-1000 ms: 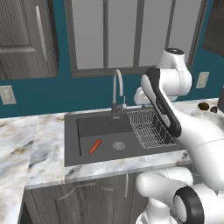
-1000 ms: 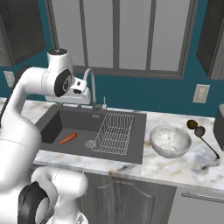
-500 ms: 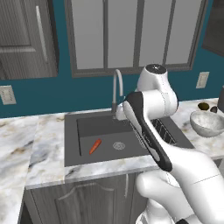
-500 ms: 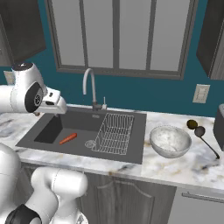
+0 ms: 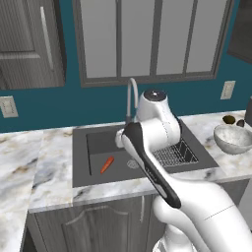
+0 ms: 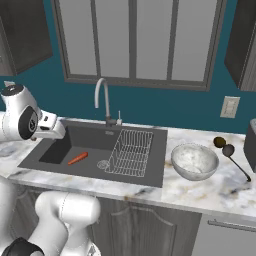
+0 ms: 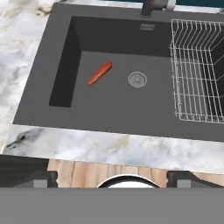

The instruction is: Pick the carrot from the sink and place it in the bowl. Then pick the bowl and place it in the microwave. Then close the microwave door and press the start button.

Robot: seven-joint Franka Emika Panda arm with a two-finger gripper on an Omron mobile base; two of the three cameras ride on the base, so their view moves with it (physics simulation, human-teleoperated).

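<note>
**A:** Where does the carrot (image 7: 99,73) lie?

**B:** Flat on the floor of the dark grey sink (image 7: 131,105), in the basin's left part, just left of the round drain (image 7: 137,79). It shows orange-red against the grey in all three views, lying at a slant, apart from the basin walls and touching nothing else.

**A:** And the gripper (image 7: 112,179)?

**B:** The hand view looks down on the sink from above the front counter edge. One dark finger tip (image 7: 41,178) stands at the lower left of that view and the other at the lower right, set wide apart. Nothing sits between them; the jaws are fully spread and hold nothing. The carrot is well apart from them.

**A:** What else is in the basin?

**B:** A wire rack (image 6: 129,152) takes up the right part of the sink, beside the drain. The curved silver faucet (image 6: 104,102) rises at the back rim, before the teal wall.

**A:** The bowl (image 6: 194,161)?

**B:** Upright on the marbled counter (image 6: 210,187) to the right of the sink, well apart from the carrot. A dark spoon (image 6: 235,159) lies just beyond it on the counter.

**A:** The arm (image 5: 152,157)?

**B:** In the left base view it bends over the sink's front edge, covering part of the basin.
</note>
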